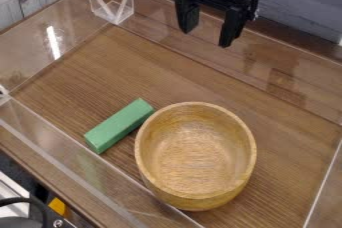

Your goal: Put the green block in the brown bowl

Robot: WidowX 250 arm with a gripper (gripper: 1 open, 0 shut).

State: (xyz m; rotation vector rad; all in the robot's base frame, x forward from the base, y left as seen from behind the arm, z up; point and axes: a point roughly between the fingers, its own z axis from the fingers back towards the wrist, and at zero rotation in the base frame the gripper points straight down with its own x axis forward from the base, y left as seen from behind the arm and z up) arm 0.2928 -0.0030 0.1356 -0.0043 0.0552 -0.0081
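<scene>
The green block (119, 125) lies flat on the wooden table, a long bright green bar angled from lower left to upper right. Just right of it stands the brown bowl (197, 154), wide, round and of light tan wood, with nothing inside; the block's upper end lies close beside the bowl's left rim. My gripper (214, 24) hangs high at the back of the table, well above and behind both. Its black fingers (190, 12) point down and stand apart, open, with nothing between them.
Clear plastic walls (54, 142) enclose the table on the left, front and right. A small clear triangular piece (111, 5) stands at the back left corner. Bare wood (201, 72) stretches between the gripper and the bowl.
</scene>
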